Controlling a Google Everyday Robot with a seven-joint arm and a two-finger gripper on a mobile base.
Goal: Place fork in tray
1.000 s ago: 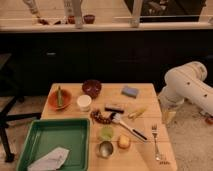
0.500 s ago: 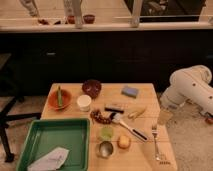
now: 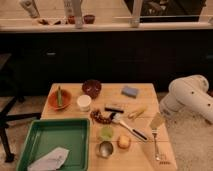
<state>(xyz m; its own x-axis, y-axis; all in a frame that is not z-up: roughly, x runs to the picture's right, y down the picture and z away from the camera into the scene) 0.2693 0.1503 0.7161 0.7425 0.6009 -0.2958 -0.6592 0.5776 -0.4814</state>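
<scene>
The silver fork (image 3: 157, 148) lies flat near the table's right front corner, handle pointing at the front edge. My gripper (image 3: 157, 122) hangs well above the far end of the fork. It is open and holds nothing. The white arm (image 3: 190, 98) reaches in from the right. The green tray (image 3: 61, 136) sits at the table's front left, well away from the fork, with a white crumpled napkin (image 3: 50, 159) in it.
Between fork and tray lie a black-handled utensil (image 3: 128, 128), a yellow fruit (image 3: 124, 142), a metal cup (image 3: 105, 149) and a green cup (image 3: 106, 132). Farther back are an orange bowl (image 3: 60, 99), a dark bowl (image 3: 92, 88), a white cup (image 3: 84, 103) and a blue sponge (image 3: 130, 91).
My gripper has moved left and down, closer to the fork. The fork and the other items have not moved.
</scene>
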